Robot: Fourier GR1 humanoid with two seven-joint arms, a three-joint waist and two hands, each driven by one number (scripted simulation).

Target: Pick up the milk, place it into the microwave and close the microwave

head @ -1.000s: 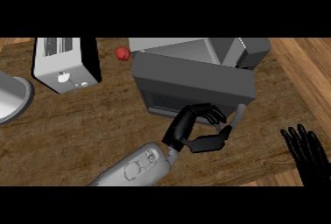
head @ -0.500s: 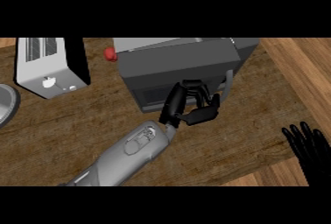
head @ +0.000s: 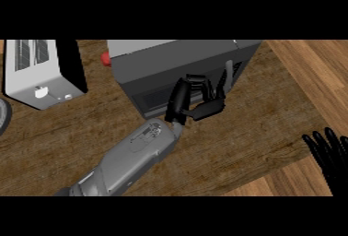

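Left hand [head: 194,99]: fingers curled, laid against the microwave [head: 180,64] door front; nothing visibly held.
Door: directly far of the hand, long axis left-right.
Milk: not visible; whereabouts can't be told.
Right hand [head: 329,152]: open, resting at the near right edge.

Left hand [head: 194,99] curled against the microwave [head: 178,69] door, well right of the toaster [head: 42,71].

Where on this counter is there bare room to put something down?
Bare wood lies between the toaster and the left hand's forearm, and between the microwave and the resting right hand at the right edge. It is crowded at the microwave's front, where the left hand is.
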